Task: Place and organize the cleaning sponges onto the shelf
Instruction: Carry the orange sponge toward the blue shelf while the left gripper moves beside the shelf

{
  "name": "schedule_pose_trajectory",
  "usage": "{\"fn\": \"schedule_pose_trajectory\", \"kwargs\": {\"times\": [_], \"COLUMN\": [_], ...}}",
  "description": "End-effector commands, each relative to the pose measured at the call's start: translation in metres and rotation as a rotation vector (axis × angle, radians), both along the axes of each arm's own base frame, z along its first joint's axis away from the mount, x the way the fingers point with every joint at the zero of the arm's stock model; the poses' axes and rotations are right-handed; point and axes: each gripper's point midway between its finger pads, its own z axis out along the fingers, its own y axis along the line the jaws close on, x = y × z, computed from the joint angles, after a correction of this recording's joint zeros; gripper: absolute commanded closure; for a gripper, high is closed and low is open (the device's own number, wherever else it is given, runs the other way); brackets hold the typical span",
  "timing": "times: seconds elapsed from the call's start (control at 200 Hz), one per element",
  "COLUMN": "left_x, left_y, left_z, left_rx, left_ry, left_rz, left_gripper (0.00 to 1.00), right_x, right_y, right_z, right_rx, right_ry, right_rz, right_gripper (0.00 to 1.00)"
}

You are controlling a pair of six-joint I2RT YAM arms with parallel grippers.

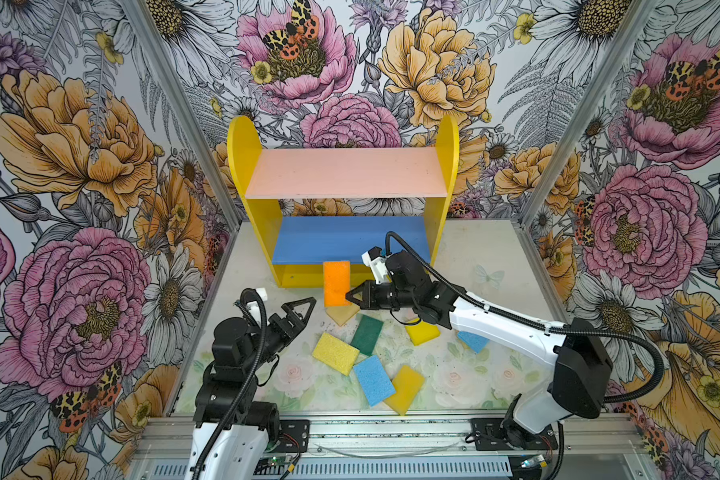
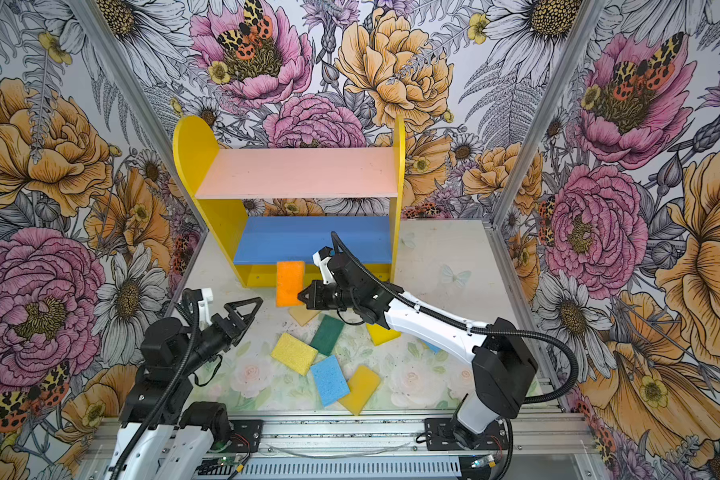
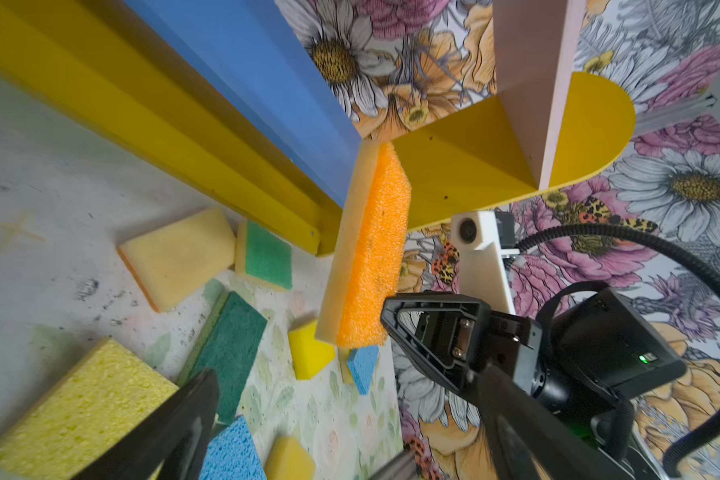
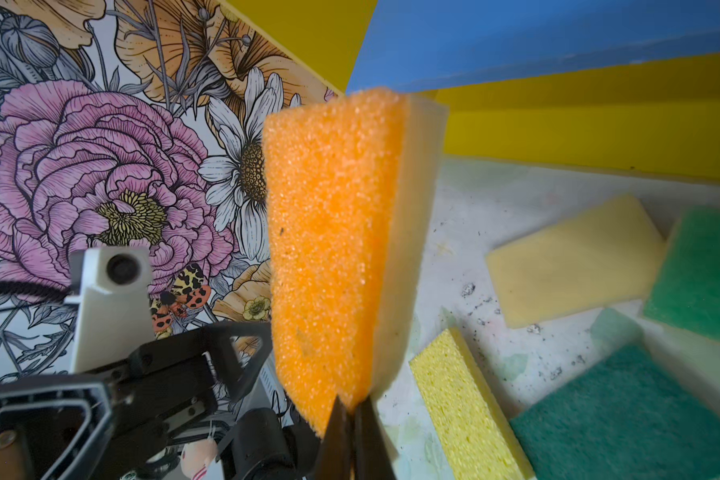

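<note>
Tightly pinching the orange sponge (image 1: 336, 283) in the right hand (image 1: 352, 297), long axis toward the blue board (image 1: 341, 239) of the shelf (image 1: 258, 216); left hand (image 1: 306, 309) spread empty, farther off.

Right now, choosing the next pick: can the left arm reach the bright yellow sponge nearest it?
Probably yes: the left tool is open and empty; the yellow sponge lies flat nearby, unobstructed.

Bright even light, soft shadows, top views sharp; wrist views softly blurred, edges bowed
</note>
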Motion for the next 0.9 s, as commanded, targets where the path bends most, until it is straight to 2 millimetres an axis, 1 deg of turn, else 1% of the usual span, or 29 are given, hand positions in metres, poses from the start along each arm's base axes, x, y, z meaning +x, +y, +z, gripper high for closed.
{"fn": "schedule_pose_trajectory", "kwargs": {"times": [0.0,0.06,0.115,0.15,0.235,0.3,0.405,0.485,0.515,0.52,0.53,0.535,0.555,0.56,0.665,0.675,0.765,0.825,0.895], "left_x": [-0.022,-0.029,-0.035,-0.039,-0.044,-0.04,-0.017,0.003,0.01,0.012,0.014,0.016,0.021,0.022,0.053,0.056,0.084,0.102,0.122], "left_y": [0.047,0.06,0.068,0.074,0.086,0.09,0.089,0.09,0.092,0.093,0.094,0.094,0.096,0.096,0.103,0.104,0.116,0.12,0.124], "left_z": [-0.04,-0.04,-0.035,-0.034,-0.025,-0.021,-0.016,-0.012,-0.01,-0.009,-0.008,-0.007,-0.005,-0.005,0.009,0.009,0.014,0.023,0.028], "left_rx": [0.147,0.148,0.148,0.152,0.188,0.211,0.265,0.329,0.359,0.365,0.374,0.38,0.399,0.403,0.493,0.503,0.572,0.583,0.589], "left_ry": [0.146,0.149,0.128,0.125,0.102,0.102,0.118,0.131,0.129,0.129,0.128,0.128,0.126,0.125,0.101,0.101,0.112,0.068,0.025], "left_rz": [0.243,0.324,0.373,0.408,0.464,0.483,0.463,0.454,0.455,0.456,0.458,0.459,0.463,0.464,0.461,0.457,0.455,0.438,0.424], "left_gripper": [0.01,0.01,0.01,0.01,0.01,0.01,0.01,0.01,0.01,0.01,0.01,0.01,0.01,0.01,0.01,0.01,0.01,0.01,0.01], "right_x": [0.038,0.053,0.067,0.074,0.083,0.084,0.08,0.073,0.069,0.069,0.067,0.066,0.064,0.064,0.048,0.046,0.032,0.023,0.016], "right_y": [0.022,0.032,0.039,0.044,0.051,0.052,0.045,0.037,0.032,0.031,0.03,0.029,0.025,0.024,0.008,0.007,-0.006,-0.015,-0.025], "right_z": [0.016,0.02,0.015,0.016,0.016,0.014,0.014,0.015,0.013,0.015,0.011,0.013,0.011,0.013,0.001,-0.003,-0.012,-0.012,-0.011], "right_rx": [0.063,0.087,0.092,0.099,0.112,0.112,0.09,0.077,0.068,0.071,0.062,0.066,0.059,0.063,0.048,0.043,0.033,0.032,0.034], "right_ry": [-0.056,-0.073,-0.076,-0.082,-0.084,-0.079,-0.081,-0.087,-0.084,-0.087,-0.082,-0.084,-0.081,-0.083,-0.04,-0.032,-0.004,-0.003,-0.006], "right_rz": [-0.09,-0.119,-0.145,-0.152,-0.158,-0.159,-0.161,-0.156,-0.157,-0.158,-0.156,-0.156,-0.158,-0.159,-0.147,-0.145,-0.128,-0.119,-0.115], "right_gripper": [1.0,1.0,1.0,1.0,1.0,1.0,1.0,1.0,1.0,1.0,1.0,1.0,1.0,1.0,1.0,1.0,1.0,1.0,1.0]}}
